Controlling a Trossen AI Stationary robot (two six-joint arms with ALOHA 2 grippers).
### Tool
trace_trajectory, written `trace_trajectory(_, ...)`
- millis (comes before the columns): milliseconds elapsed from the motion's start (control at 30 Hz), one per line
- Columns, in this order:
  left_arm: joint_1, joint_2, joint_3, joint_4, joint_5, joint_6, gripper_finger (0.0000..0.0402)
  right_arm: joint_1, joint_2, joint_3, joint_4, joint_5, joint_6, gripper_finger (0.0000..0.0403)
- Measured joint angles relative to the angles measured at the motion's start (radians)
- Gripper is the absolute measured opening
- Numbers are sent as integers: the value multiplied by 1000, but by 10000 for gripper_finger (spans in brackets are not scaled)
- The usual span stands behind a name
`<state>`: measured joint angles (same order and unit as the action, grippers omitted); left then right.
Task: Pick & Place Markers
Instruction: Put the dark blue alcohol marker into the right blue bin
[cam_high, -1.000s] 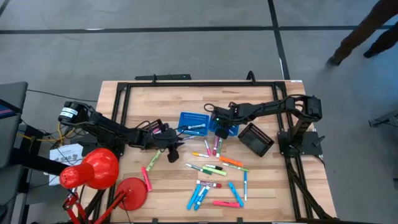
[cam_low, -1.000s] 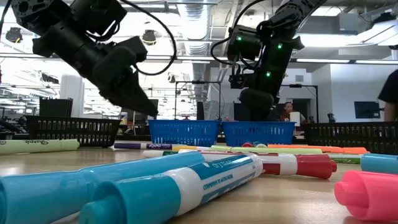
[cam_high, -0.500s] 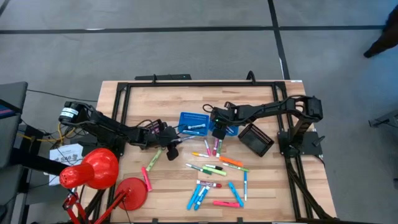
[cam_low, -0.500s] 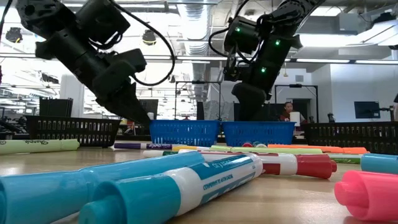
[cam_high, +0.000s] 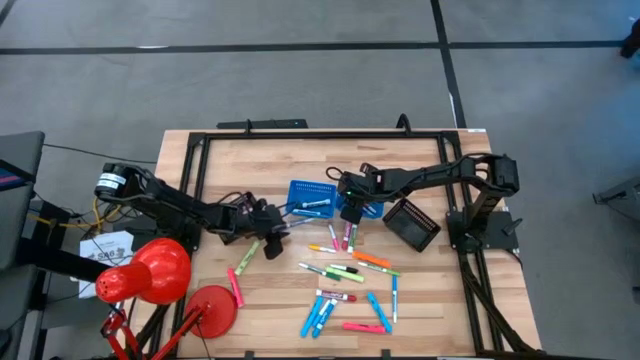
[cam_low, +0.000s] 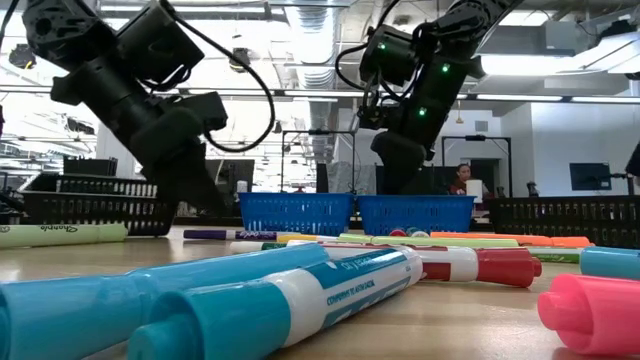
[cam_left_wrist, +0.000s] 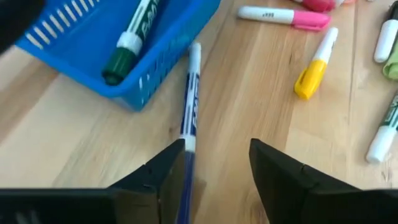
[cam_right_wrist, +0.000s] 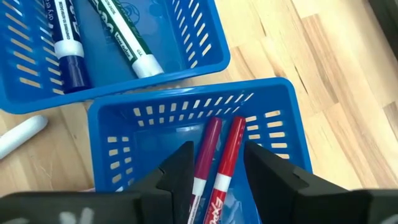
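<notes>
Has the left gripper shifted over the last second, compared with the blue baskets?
Yes. In the high view the left gripper has hardly moved relative to the blue basket; in the low view it sits lower, nearer the table.

Scattered flat across the bench (cam_high: 260, 300): capped markers (cam_high: 350, 272) in pink, blue, green, orange, white. Two red ones (cam_right_wrist: 217, 168) side by side in one blue basket (cam_right_wrist: 286, 134); a green one (cam_left_wrist: 130, 40) in the other.

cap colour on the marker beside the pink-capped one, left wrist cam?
Yellow cap, white barrel; left wrist view shows it best.
</notes>
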<state>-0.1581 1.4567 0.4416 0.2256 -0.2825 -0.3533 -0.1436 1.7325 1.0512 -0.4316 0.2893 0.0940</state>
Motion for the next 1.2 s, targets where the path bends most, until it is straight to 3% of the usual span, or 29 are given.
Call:
trace_trajectory(200, -3, 0, -14, 1, -1, -13, 162, 0, 0, 0, 0, -1, 0, 129)
trace_trajectory(467, 35, -9, 35, -2, -10, 112, 159, 0, 0, 0, 32, -1, -16, 129)
trace_trajectory(600, 72, -9, 105, -68, 57, 189, 159, 0, 1, 0, 59, -3, -42, 129)
trace_trajectory(800, 101, -9, 176, -299, 114, 180, 159, 0, 1, 16, 70, -4, -68, 129)
trace_trajectory(1200, 96, 23, 152, -304, 94, 102, 159, 0, 1, 43, 71, -4, -69, 129)
